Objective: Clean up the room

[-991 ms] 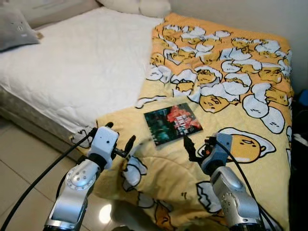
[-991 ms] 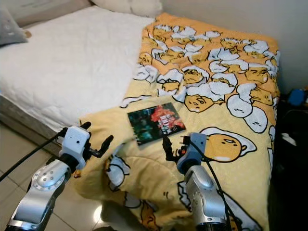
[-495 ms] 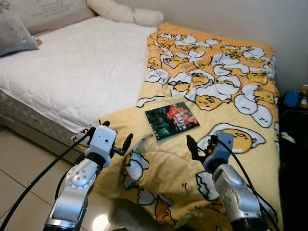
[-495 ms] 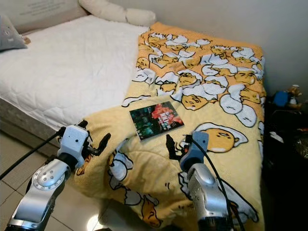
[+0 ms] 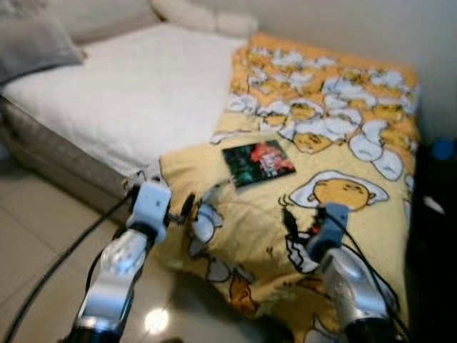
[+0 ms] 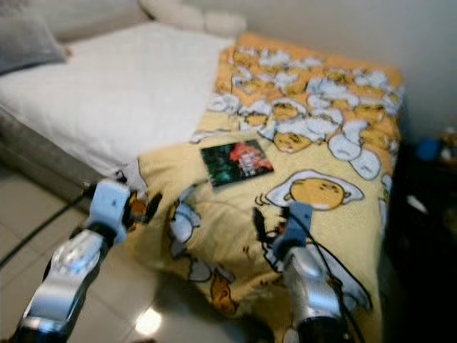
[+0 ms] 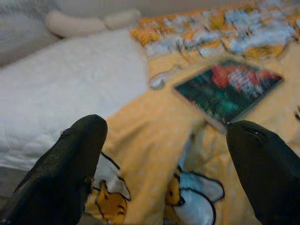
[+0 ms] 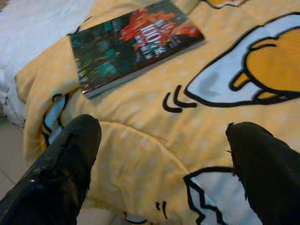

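Note:
A book with a dark green and red cover (image 5: 258, 162) lies flat on the yellow cartoon-egg blanket (image 5: 335, 128) near the bed's foot; it also appears as the book (image 8: 133, 40) and the book (image 7: 227, 89) in the wrist views. My left gripper (image 5: 177, 209) is open beside the blanket's hanging corner, short of the book. My right gripper (image 5: 296, 223) is open over the blanket's front edge, a little nearer than the book, with nothing between its fingers (image 8: 65, 173).
The bed's white mattress (image 5: 136, 93) spreads to the left, with a grey pillow (image 5: 36, 50) and cream pillows (image 5: 203, 18) at its head. Tiled floor (image 5: 36, 264) lies below. Dark furniture (image 5: 439, 193) stands at the right by the wall.
The camera has pulled back and the picture has blurred, so the bed sits farther off and more floor shows. Both grippers stay open in about the same pose.

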